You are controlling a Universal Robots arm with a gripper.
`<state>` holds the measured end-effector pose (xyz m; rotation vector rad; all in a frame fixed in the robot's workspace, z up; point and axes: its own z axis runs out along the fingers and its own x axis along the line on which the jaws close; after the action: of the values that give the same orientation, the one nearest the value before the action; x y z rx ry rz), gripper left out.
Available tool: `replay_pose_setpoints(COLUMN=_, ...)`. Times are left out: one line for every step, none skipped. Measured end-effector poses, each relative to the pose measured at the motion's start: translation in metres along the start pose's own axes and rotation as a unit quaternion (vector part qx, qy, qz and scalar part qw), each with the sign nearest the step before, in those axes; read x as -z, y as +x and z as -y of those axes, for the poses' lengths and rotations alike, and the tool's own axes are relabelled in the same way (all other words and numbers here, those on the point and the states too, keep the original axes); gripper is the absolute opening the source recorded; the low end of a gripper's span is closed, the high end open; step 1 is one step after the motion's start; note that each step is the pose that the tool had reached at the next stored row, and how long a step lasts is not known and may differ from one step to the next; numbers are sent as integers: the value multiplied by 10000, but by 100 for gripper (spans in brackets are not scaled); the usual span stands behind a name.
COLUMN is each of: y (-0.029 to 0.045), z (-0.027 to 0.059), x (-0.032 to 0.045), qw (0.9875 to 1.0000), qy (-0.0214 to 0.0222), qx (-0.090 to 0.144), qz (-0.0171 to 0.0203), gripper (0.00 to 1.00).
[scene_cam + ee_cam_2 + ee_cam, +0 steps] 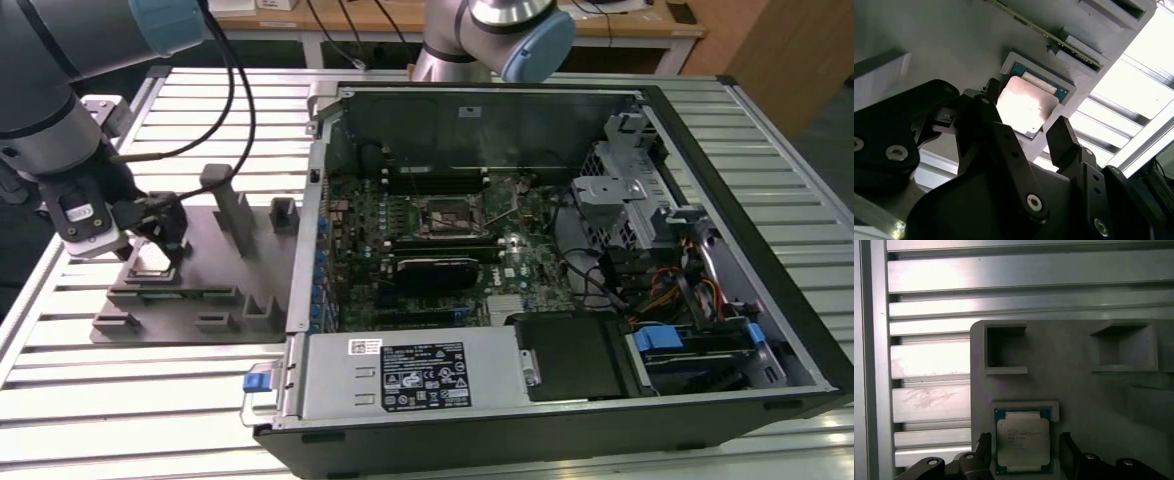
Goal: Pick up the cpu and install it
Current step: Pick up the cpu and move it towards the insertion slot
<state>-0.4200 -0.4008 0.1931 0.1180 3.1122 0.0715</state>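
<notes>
I have the tool (pixel 1024 446) spread wide over the cpu (pixel 1023 439), one finger just beside each of two opposite edges, and as far as I can tell neither is touching it. The cpu lies flat in a shallow square pocket of the grey tray (pixel 200 268), which sits on the table (pixel 80 400) at the exterior view's left, well apart from the socket (pixel 445 212) inside the computer case (pixel 767 200). I judge the chip light, stiff and smooth, with a delicate underside, so I would pinch it only by its thin green rim and keep it level. The pocket's raised lip (pixel 1026 404) leaves little room, and the tray's upright blocks (pixel 230 205) stand close by on the case side.
</notes>
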Motion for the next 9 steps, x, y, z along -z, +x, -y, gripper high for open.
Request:
replay_pose_setpoints(y=4, z=1, x=-6, qw=10000, qy=-4, qx=0, qz=-1, gripper=65)
replay_pose_setpoints(y=7, z=1, x=-14, qw=10000, qy=-8, qx=0, qz=-1, gripper=65)
replay_pose_setpoints(y=8, z=1, x=-24, qw=10000, qy=-13, qx=0, qz=-1, gripper=65)
replay_pose_setpoints(y=9, z=2, x=-36, qw=10000, qy=-17, qx=0, qz=-2, gripper=65)
replay_pose_setpoints(y=10, z=2, x=-46, qw=10000, qy=-22, qx=-1, qz=-3, gripper=65)
replay_pose_setpoints(y=10, z=2, x=-54, qw=10000, qy=-28, qx=0, qz=-3, gripper=65)
replay_pose_setpoints(y=10, z=2, x=-61, qw=10000, qy=-34, qx=1, qz=-4, gripper=65)
replay_pose_setpoints(y=10, z=2, x=-68, qw=10000, qy=-44, qx=2, qz=-5, gripper=65)
replay_pose_setpoints(y=10, z=2, x=-74, qw=10000, qy=-56, qx=5, qz=-6, gripper=65)
